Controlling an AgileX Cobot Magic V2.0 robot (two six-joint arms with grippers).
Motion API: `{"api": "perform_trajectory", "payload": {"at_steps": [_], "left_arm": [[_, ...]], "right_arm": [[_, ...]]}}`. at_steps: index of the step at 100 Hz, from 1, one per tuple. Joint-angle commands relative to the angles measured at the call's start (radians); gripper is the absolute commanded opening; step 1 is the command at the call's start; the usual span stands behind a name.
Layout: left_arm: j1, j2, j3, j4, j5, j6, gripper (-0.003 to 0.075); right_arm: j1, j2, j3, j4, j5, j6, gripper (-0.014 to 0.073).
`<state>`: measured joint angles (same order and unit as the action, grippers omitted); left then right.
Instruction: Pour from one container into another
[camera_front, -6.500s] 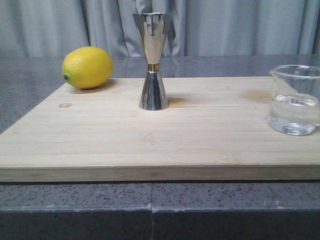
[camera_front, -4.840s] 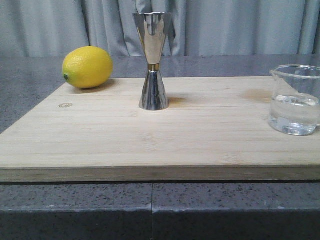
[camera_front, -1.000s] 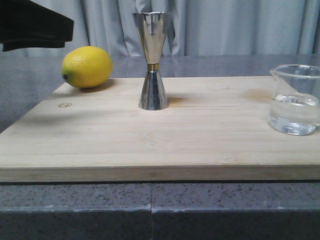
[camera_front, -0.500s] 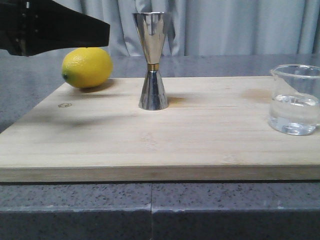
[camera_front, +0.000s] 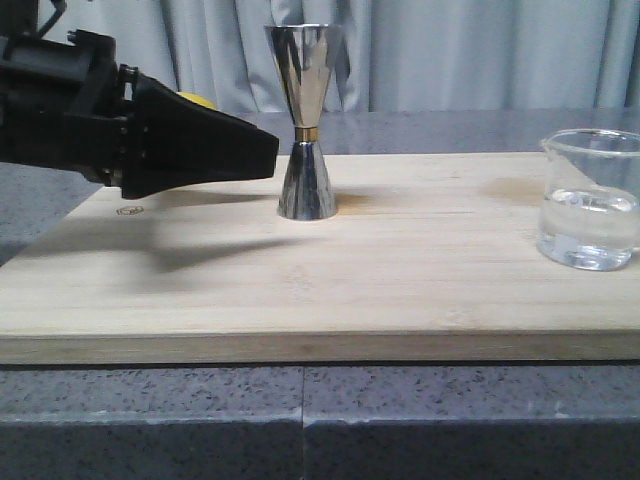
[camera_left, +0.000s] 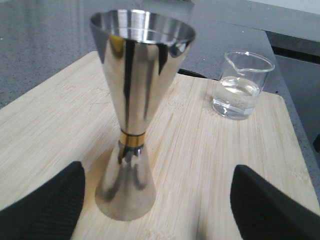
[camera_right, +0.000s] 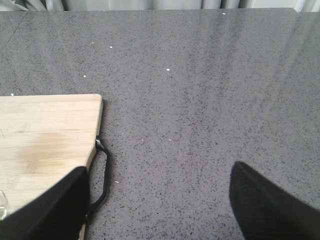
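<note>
The left claw (camera_left: 155, 200) is spread wide, the jigger (camera_left: 134, 125) standing just beyond its fingertips, seemingly untouched; the beaker (camera_left: 241, 84) sits well beyond.

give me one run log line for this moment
phase: approach | left gripper: open, jigger just beyond fingertips, no contact | right gripper: open, over counter | beaker: holds clear liquid, untouched on board

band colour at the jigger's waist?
Gold, a thin ring on the shiny steel jigger. It shows best in the left wrist view.
</note>
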<state>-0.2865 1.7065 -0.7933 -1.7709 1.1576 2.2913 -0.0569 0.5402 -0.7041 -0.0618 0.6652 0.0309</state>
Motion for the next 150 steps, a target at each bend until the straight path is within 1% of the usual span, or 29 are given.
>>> {"api": "perform_trajectory", "payload": {"at_steps": [1, 19, 52, 99, 107, 126, 140, 150], "left_arm": [[-0.027, -0.008, -0.048, -0.079, 0.112, 0.005, 0.0545], [-0.059, 0.043, -0.114, -0.079, 0.112, 0.003, 0.0545], [-0.105, 0.082, -0.212, -0.079, 0.112, -0.020, 0.0545], [-0.112, 0.089, -0.216, -0.079, 0.101, -0.030, 0.0538], [-0.112, 0.089, -0.216, -0.079, 0.098, -0.030, 0.0495], [-0.110, 0.089, -0.216, -0.079, 0.098, -0.030, 0.0334], [-0.110, 0.089, -0.216, -0.079, 0.096, -0.030, 0.0252], [-0.110, 0.089, -0.216, -0.079, 0.096, -0.030, 0.0212]], "right_arm": [[-0.006, 0.010, -0.037, -0.003, -0.065, -0.007, 0.0544], [-0.006, 0.010, -0.037, -0.003, -0.065, -0.007, 0.0544], [-0.006, 0.010, -0.037, -0.003, -0.064, -0.007, 0.0544], [-0.006, 0.010, -0.037, -0.003, -0.064, -0.007, 0.0544], [-0.006, 0.010, -0.037, -0.003, -0.064, -0.007, 0.0544], [-0.006, 0.010, -0.037, -0.003, -0.064, -0.007, 0.0544], [-0.006, 0.010, -0.037, -0.003, -0.064, -0.007, 0.0544], [-0.006, 0.010, -0.037, -0.003, -0.064, -0.007, 0.0544]]}}
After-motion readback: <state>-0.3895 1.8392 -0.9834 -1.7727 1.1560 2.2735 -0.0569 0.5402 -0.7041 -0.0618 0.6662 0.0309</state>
